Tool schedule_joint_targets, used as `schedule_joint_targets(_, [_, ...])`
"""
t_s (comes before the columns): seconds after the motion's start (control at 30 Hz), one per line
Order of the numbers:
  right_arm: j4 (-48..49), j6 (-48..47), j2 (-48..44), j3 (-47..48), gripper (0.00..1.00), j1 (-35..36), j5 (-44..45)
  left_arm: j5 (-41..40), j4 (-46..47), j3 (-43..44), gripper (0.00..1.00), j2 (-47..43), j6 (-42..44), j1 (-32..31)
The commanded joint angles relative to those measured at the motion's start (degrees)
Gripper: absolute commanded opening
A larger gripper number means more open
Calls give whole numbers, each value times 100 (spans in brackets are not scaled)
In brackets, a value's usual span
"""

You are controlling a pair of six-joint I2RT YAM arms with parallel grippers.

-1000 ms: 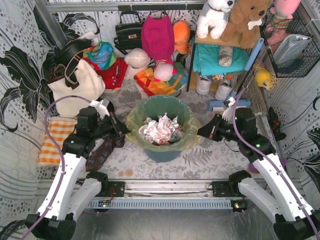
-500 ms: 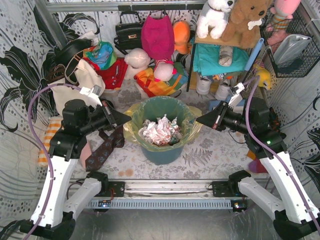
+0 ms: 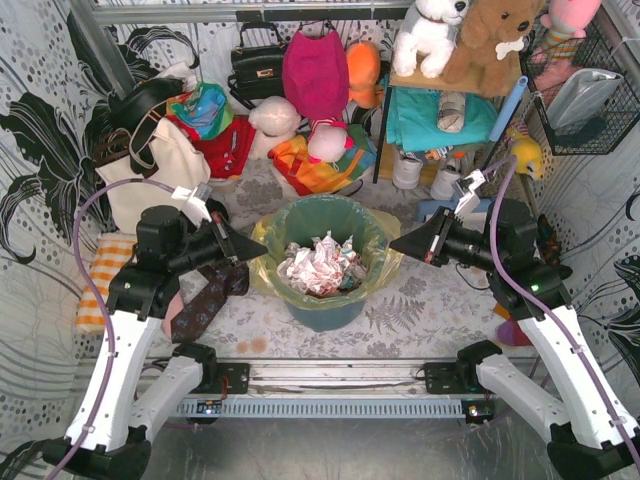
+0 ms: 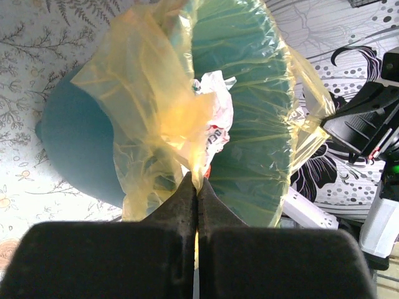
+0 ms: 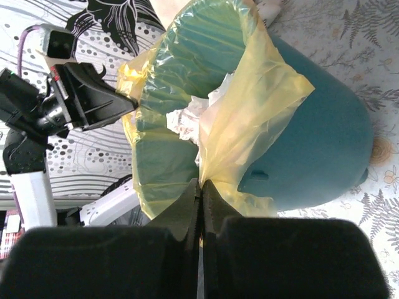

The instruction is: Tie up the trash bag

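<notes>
The trash bag (image 3: 262,262) is thin yellow plastic lining a teal bin (image 3: 325,308) in the middle of the floor, with crumpled paper (image 3: 322,260) inside. My left gripper (image 3: 263,243) is shut on the bag's left rim. In the left wrist view the left gripper (image 4: 197,184) pinches a gathered fold of the trash bag (image 4: 149,93), pulled up off the teal bin (image 4: 75,143). My right gripper (image 3: 392,246) is shut on the right rim. The right wrist view shows the right gripper (image 5: 200,182) clamping a stretched flap of the trash bag (image 5: 249,112) beside the teal bin (image 5: 318,143).
A cream tote bag (image 3: 150,170) and an orange checked cloth (image 3: 100,280) lie at the left, and a patterned dark cloth (image 3: 205,305) sits under the left arm. Bags and toys crowd the back wall. A shelf (image 3: 445,115) and shoes (image 3: 420,170) stand at the back right.
Both grippers have risen from beside the bin's rim, each drawing its pinched edge of the yellow bag up and slightly outward. In the last half second they moved a few centimetres.
</notes>
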Motion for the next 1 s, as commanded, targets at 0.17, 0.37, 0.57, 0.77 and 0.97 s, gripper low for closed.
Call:
schedule_joint_targets(0.17, [808, 427, 27, -147, 0, 587, -365, 705, -95, 84, 0, 18, 54, -67])
schedule_joint_targets(0.37, [1295, 580, 351, -123, 0, 1905, 170, 1057, -99, 99, 0, 2, 15, -156])
schedule_joint_targets(0.57, [2023, 614, 1083, 244, 0, 2619, 554, 1334, 143, 134, 0, -36, -222, -184])
schedule_joint_targets(0.77, [2801, 762, 1574, 455, 0, 2658, 760, 1412, 417, 383, 0, 0, -567, -185])
schedule_joint_targets(0.97, [3102, 832, 1705, 483, 0, 2656, 976, 1665, 1140, 736, 0, 201, -1119, -185])
